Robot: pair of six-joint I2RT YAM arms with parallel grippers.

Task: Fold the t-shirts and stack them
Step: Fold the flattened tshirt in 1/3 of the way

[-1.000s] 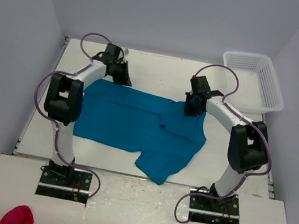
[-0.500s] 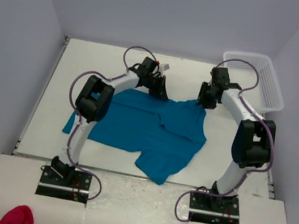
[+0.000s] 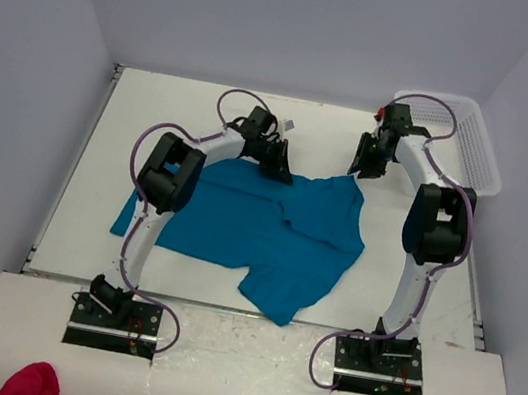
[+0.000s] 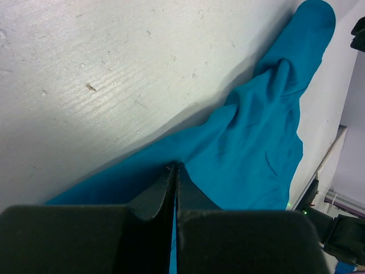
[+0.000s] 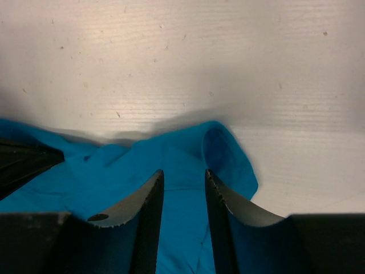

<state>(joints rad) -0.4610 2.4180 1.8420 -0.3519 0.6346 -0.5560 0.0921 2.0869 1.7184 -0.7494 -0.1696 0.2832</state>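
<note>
One teal-blue t-shirt [image 3: 260, 222] lies crumpled across the middle of the table. My left gripper [image 3: 278, 164] sits at the shirt's far edge. In the left wrist view its jaws [image 4: 174, 166] are shut on nothing, with the tips resting on the t-shirt [image 4: 256, 142]. My right gripper [image 3: 363, 163] hovers at the shirt's far right corner. The right wrist view shows this gripper [image 5: 183, 174] open, with the t-shirt [image 5: 171, 151] lying loose below and nothing between its fingers.
A white plastic basket [image 3: 451, 138] stands at the far right corner of the table. A red cloth [image 3: 35, 384] lies on the near ledge at the bottom left. Grey walls close in the left, right and far sides.
My left gripper has swung right along the far edge, and the shirt has stayed where it was. My right gripper has opened and moved a little farther back.
</note>
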